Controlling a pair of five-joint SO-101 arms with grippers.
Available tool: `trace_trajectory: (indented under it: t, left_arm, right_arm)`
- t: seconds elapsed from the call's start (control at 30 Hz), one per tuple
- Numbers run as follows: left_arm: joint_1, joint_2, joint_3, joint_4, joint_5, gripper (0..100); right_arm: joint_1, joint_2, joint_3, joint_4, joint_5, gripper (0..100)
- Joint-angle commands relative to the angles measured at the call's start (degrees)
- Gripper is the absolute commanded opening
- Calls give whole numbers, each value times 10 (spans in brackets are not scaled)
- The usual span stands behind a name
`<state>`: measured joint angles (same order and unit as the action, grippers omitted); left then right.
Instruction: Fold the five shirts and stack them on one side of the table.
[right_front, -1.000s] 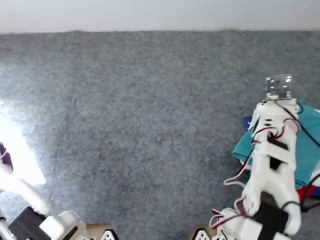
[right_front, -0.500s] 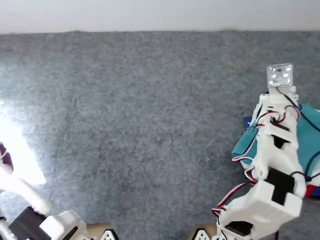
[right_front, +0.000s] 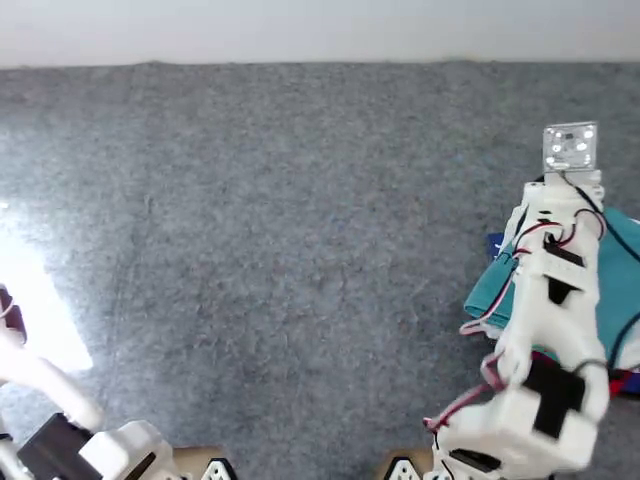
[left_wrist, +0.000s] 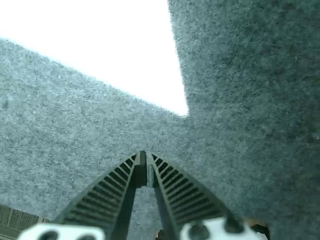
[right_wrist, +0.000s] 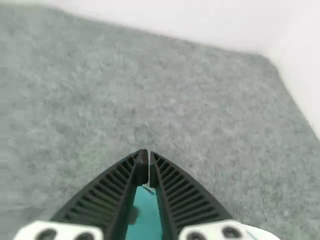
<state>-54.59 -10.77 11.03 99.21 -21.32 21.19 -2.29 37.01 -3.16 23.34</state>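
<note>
Teal shirt (right_front: 487, 295) tops a folded stack at the right edge of the high view, with a blue shirt (right_front: 496, 243) and a red shirt (right_front: 620, 383) peeking out beneath (the full count is hidden). Every shirt visible is gathered there on the grey felt table (right_front: 300, 220), so folding looks finished or nearly so. The right arm (right_front: 555, 300) stretches up-frame over the stack, and the right gripper (right_wrist: 143, 156) is pressed together, holding nothing. The left arm (right_front: 60, 400) sits tucked at lower left, and the left gripper (left_wrist: 144, 157) is likewise closed and empty.

No legible text (any view)
</note>
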Motion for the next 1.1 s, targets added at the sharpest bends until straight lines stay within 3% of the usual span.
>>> trace_trajectory:
  t: [0.0,0.2,0.47,0.6,0.73,1.07]
  left_arm:
    - [5,-18,-18,-1,1,14]
    - [4,-21,-19,-1,-47,14]
    - [4,-21,-20,-1,-54,14]
    - [4,-21,-21,-1,-54,14]
    - [4,-22,-21,-1,-54,14]
    - [5,-23,-22,2,-51,14]
  right_arm:
    - [-23,-120,18,86,-10,15]
    - [0,-140,47,123,-9,15]
    - [9,94,5,-67,-6,13]
    - [3,169,-69,-76,-8,11]
    - [-4,131,-68,-65,-8,11]
    - [-38,-125,26,150,-11,12]
